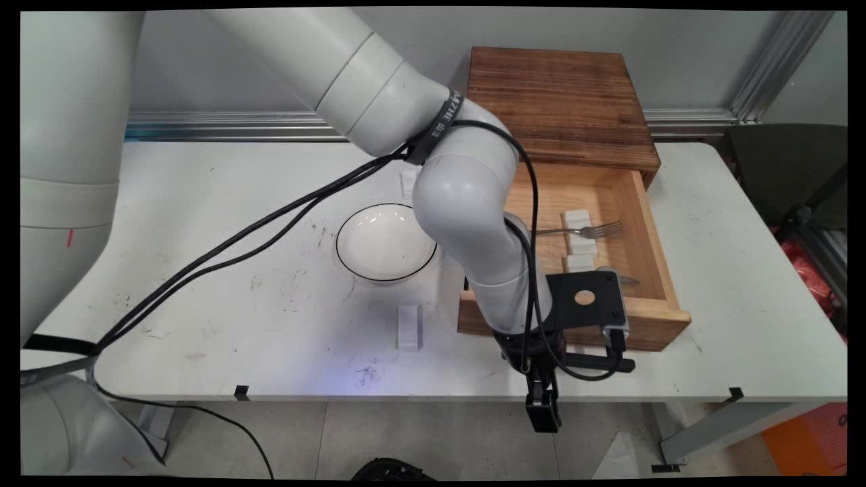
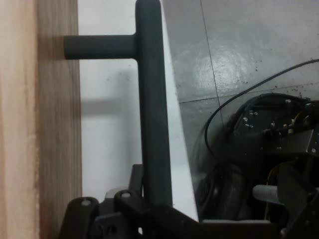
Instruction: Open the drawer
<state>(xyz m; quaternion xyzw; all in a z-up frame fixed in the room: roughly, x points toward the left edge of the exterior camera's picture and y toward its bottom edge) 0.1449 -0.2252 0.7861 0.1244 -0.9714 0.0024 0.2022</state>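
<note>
With the hand (image 1: 543,404) at the black handle (image 2: 152,99) of the open wooden drawer (image 1: 653,323), any travel of the drawer should, I judge, run straight along its side walls, or it may bind. The handle's bar runs into the hand's linkage, touching it. Whether the hand is clamped on it I cannot tell. A fork (image 1: 582,230) lies inside the drawer, and a white bowl (image 1: 385,241) stands left of it on the table (image 1: 744,270)

Robot lab, aluminium framing (image 1: 771,61) (wall-mounted), white table (image 1: 744,304)
</note>
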